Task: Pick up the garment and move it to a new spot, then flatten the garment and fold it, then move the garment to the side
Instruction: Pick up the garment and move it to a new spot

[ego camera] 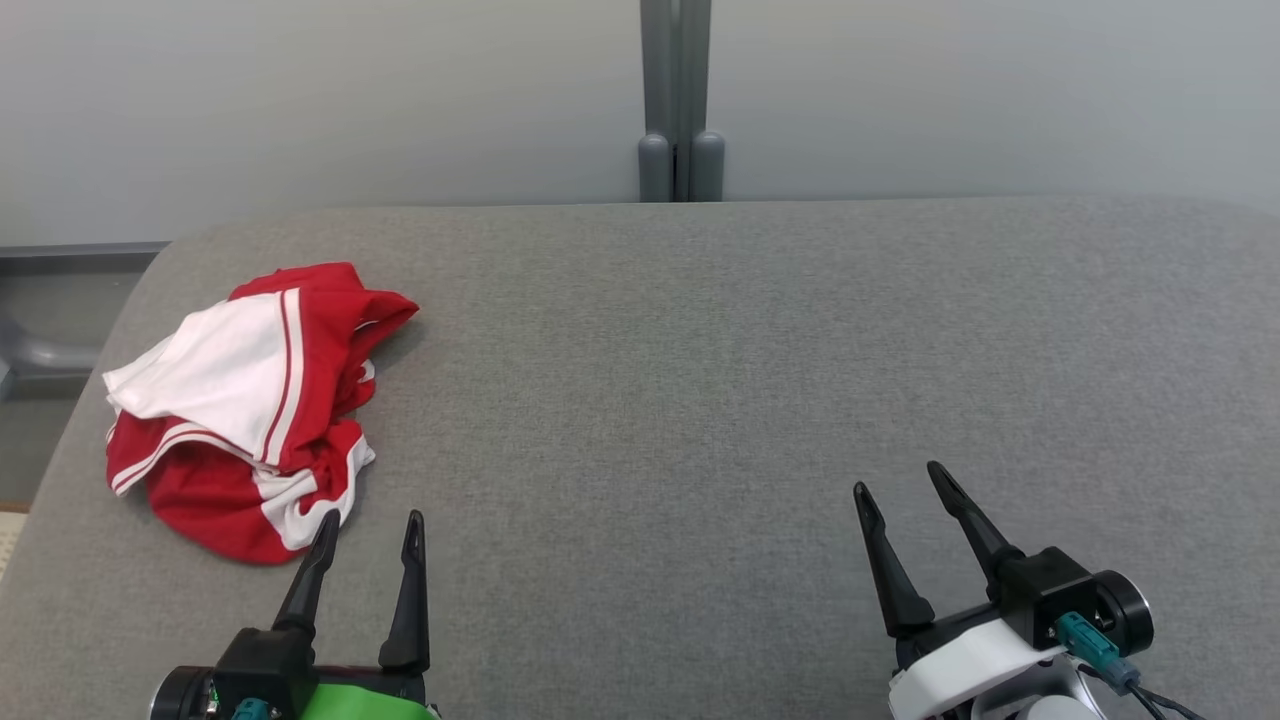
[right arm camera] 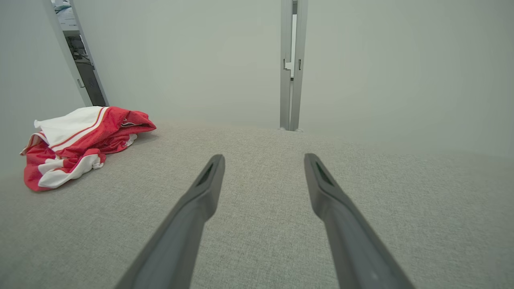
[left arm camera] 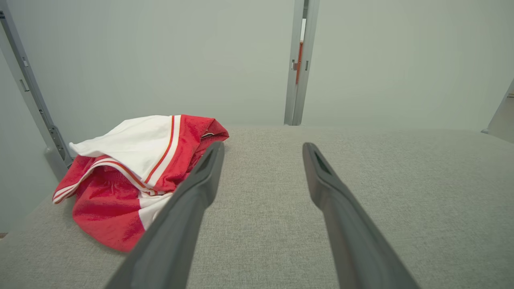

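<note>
Garment [ego camera: 245, 410], red with white panels, lies crumpled in a heap at the left side of the grey fabric surface [ego camera: 700, 350]. Just beside its near edge the left gripper [ego camera: 372, 518] stands spread wide and empty; well apart to the right, the right gripper [ego camera: 898, 478] is likewise wide and empty.

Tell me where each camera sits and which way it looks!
Head view: on the head, facing forward and down at the grey fabric-covered table; the open left tool and open right tool show at the bottom.
Left wrist view: on the left wrist, facing along its tool's dark fingers across the table.
Right wrist view: likewise, on the right wrist.
All share the crumpled red-and-white cloth garment.
</note>
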`<state>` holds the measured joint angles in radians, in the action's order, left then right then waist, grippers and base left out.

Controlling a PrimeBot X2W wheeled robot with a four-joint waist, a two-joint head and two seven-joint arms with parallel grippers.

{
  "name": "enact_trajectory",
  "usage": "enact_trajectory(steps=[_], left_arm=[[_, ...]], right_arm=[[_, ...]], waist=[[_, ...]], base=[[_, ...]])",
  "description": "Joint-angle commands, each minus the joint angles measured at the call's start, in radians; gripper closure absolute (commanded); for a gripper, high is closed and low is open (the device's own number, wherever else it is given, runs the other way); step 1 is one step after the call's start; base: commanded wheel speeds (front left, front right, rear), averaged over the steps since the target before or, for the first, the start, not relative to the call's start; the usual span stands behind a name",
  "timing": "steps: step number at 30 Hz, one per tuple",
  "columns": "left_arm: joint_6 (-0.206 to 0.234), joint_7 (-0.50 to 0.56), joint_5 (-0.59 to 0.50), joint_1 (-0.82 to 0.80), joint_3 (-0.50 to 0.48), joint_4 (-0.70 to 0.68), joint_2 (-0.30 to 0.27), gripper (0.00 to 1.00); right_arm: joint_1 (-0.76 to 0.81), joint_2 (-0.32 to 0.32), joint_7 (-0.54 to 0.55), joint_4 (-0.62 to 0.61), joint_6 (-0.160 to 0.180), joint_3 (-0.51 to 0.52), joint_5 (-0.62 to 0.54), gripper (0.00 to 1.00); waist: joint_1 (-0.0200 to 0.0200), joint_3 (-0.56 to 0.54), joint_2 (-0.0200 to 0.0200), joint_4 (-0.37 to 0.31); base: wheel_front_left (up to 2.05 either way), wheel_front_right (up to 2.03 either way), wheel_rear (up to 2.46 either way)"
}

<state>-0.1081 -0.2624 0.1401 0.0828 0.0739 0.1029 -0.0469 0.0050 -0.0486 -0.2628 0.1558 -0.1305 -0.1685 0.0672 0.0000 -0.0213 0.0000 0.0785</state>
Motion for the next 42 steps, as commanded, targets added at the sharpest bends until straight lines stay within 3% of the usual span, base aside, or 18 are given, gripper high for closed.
enact_trajectory(steps=[1,21,35,42], left_arm=[[0.002,-0.004,0.002,0.0,0.0,0.002,-0.006,0.0],[-0.004,-0.004,-0.02,0.025,-0.009,0.012,-0.006,0.0],[-0.008,-0.003,-0.028,0.044,-0.016,0.013,-0.006,0.0],[-0.005,-0.004,-0.029,0.05,-0.03,0.002,-0.006,0.0]], right_arm=[[0.011,-0.003,-0.003,-0.003,0.0,0.003,0.005,0.0],[0.022,-0.003,-0.003,0.007,0.0,-0.036,0.022,0.0],[0.036,-0.003,-0.003,0.01,0.0,-0.047,0.028,0.0],[0.017,-0.003,-0.003,0.022,0.0,-0.064,0.033,0.0]], waist=[[0.0,0.006,0.0,0.045],[0.0,-0.006,0.0,0.279],[0.0,-0.029,0.0,0.38],[0.0,-0.017,0.0,0.398]], base=[[0.0,0.0,0.0],[0.0,0.0,0.0],[0.0,0.0,0.0],[0.0,0.0,0.0]])
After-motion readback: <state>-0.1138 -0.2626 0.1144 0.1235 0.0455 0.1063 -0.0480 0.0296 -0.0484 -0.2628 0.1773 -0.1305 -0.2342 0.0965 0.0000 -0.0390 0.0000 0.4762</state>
